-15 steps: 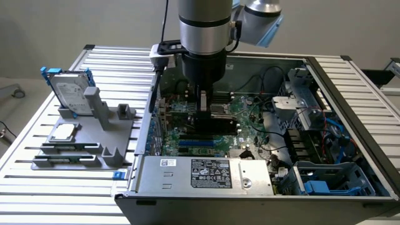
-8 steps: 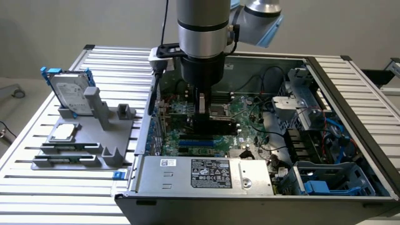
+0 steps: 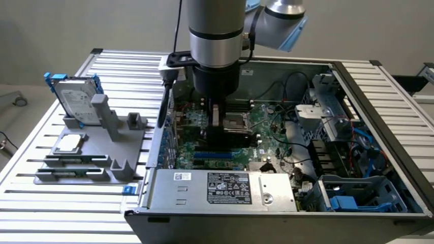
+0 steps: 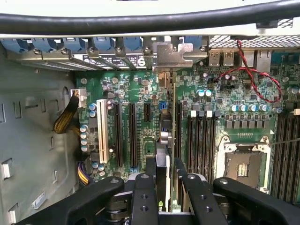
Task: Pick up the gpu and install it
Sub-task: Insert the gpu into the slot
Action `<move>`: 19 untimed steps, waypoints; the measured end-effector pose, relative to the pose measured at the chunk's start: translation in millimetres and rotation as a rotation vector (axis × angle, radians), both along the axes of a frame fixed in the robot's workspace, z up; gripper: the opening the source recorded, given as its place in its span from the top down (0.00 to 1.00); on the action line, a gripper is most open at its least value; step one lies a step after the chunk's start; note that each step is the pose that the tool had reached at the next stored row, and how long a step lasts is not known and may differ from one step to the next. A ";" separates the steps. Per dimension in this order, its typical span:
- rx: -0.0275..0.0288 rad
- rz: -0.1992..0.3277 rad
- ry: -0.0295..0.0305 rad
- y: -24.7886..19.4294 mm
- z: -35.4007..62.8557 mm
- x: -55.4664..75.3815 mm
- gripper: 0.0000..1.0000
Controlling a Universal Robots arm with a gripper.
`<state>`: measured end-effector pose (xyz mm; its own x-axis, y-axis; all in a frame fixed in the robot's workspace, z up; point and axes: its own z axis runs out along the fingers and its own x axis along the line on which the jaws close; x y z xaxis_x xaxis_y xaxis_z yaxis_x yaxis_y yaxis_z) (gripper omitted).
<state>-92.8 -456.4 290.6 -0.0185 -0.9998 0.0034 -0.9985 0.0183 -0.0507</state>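
1. The gpu [image 4: 164, 136], a small flat expansion card seen edge-on in the wrist view, stands upright over the green motherboard [image 4: 136, 89]. It is lined up with the long black expansion slots [image 4: 117, 136]. Its silver metal end bracket [image 4: 174, 52] sits against the rear wall of the case.
2. The black two-fingered hand [image 4: 165, 164] is clamped on the gpu, one finger on each face of the card near its end away from the bracket.
3. In the exterior view the arm reaches straight down into the open grey metal computer case [image 3: 356, 84], with the hand low over the board.
4. Judged from this, the pick-up is done and the card is at its slot. Whether its lower edge is pressed fully home cannot be told, and the hand has not let go.
5. Outside the case, on the ribbed aluminium counter [image 3: 61, 203], a grey plastic holder [image 3: 109, 137] carries a silver hard drive [image 3: 73, 99] in a blue frame, well apart from the work.
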 end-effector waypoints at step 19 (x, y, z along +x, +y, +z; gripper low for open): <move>0.0000 0.000 -0.0006 -1.9 -13.0 -2.2 0.74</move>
<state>-94.9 -458.2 277.6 -0.0189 -0.9998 0.0034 -0.9985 0.0187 -0.0513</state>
